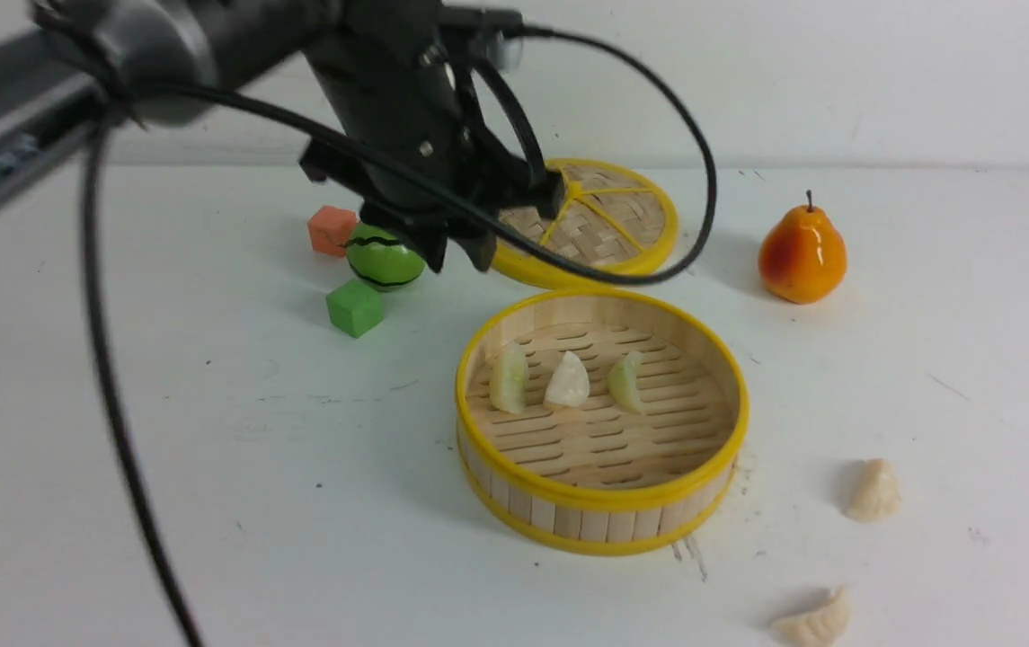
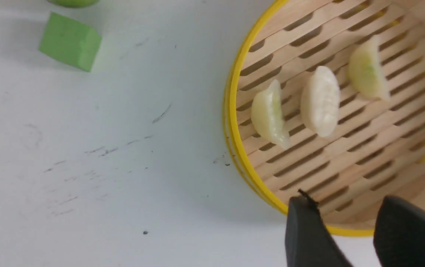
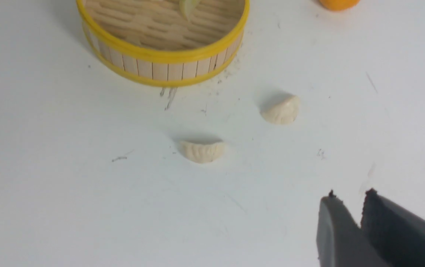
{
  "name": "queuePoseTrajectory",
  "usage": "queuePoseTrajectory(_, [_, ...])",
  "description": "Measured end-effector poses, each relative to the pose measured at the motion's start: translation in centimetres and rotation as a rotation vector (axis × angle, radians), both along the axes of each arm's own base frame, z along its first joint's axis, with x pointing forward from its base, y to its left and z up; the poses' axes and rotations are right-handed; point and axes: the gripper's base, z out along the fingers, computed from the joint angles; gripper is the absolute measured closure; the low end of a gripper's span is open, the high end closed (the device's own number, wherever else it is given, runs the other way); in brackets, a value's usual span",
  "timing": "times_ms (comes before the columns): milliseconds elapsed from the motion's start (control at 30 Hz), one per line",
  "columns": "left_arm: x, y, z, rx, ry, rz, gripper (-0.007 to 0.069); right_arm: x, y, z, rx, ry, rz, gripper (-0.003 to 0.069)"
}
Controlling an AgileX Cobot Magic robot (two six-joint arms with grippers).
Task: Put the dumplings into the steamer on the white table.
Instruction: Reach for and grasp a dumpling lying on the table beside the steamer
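Standing on edge, three dumplings [image 1: 566, 381] line up side by side in steamer [image 1: 604, 499]; left hand [image 2: 347, 207] part-open, empty.

Three dumplings [image 1: 566, 381] in steamer [image 1: 604, 500]; two on table [image 1: 208, 449] right of it (lid [image 1: 608, 225], pear [image 1: 802, 254] behind).

Three dumplings [image 1: 566, 381] in steamer [image 1: 606, 496], two on table [image 1: 208, 467].
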Motion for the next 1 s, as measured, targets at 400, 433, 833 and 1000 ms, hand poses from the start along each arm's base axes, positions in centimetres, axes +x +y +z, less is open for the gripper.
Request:
queuePoseTrajectory(400, [-11.2, 6.7, 2.8, 0.005, -0.014, -0.016, 0.0577, 7.2, 4.3, -4.5, -0.087, 0.309, 0.084, 0.0679])
queuePoseTrajectory(433, [-13.3, 7.9, 1.8, 0.009, -0.007, -0.017, 0.0594, 8.2, 5.0, -5.4, -0.103, 0.358, 0.112, 0.0679])
queuePoseTrajectory(833, [-22.4, 13.2, -4.4, 0.003, -0.018, -0.023, 0.0628, 13.3, 8.9, -12.0, -0.2, 0.496, 0.45, 0.0606])
queuePoseTrajectory(1000, [-23.6, 13.9, -5.2, -0.002, -0.027, -0.024, 0.0628, 15.3, 9.4, -14.9, -0.303, 0.499, 0.56, 0.0384])
